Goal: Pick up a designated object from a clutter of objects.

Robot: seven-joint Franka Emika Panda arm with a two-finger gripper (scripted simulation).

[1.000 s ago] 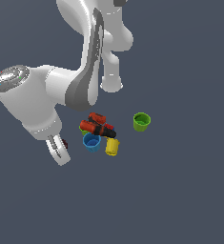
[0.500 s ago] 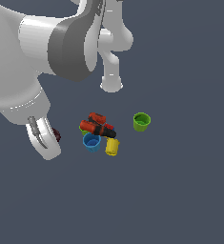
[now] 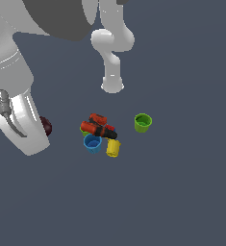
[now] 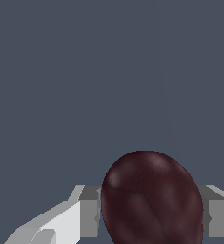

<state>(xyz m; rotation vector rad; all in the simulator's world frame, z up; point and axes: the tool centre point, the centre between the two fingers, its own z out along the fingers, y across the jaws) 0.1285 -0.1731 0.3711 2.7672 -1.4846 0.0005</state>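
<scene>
The designated object, a dark maroon bumpy ball, fills the space between my gripper's grey fingers in the wrist view, and the gripper is shut on it. In the exterior view only part of the ball peeks out beside the big white hand, to the exterior view's left of the clutter of objects. That clutter holds a red-orange-and-black tool-like object, a blue cup and a yellow cup. A green cup stands slightly apart. The fingertips are hidden in the exterior view.
The arm's white base stands behind the clutter. Upper links of the arm loom large across the exterior view's upper left. The floor is plain dark grey.
The arm has swung nearer the camera and looks much larger. The maroon ball, barely seen a second ago, now shows more clearly at the gripper and has moved with it since half a second ago.
</scene>
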